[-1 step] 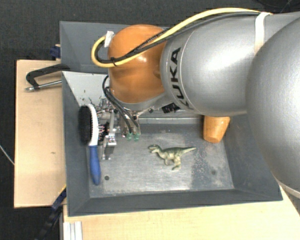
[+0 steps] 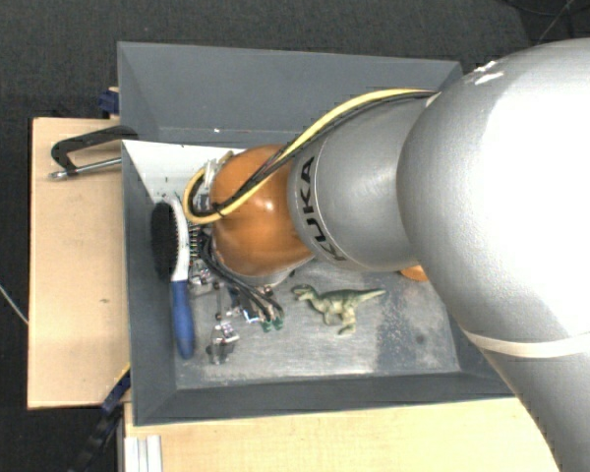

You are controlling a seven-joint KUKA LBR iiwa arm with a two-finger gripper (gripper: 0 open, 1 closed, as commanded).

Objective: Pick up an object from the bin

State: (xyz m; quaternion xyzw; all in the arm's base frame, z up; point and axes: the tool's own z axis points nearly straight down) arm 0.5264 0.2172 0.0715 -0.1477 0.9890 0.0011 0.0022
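Hanging low over the front-left floor of the grey metal bin (image 2: 305, 87), the gripper (image 2: 221, 337), open or closed impossible to tell, just beside a blue-handled black-bristled hairbrush (image 2: 177, 288), small green plastic dinosaur (image 2: 339, 306) lying nearby toward the view's right

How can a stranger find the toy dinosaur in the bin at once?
In the grey bin, look below the silver arm. Beside the orange wrist cover lies a small green dinosaur. Unlike the long blue-handled brush by the left wall, it has legs and a tail.
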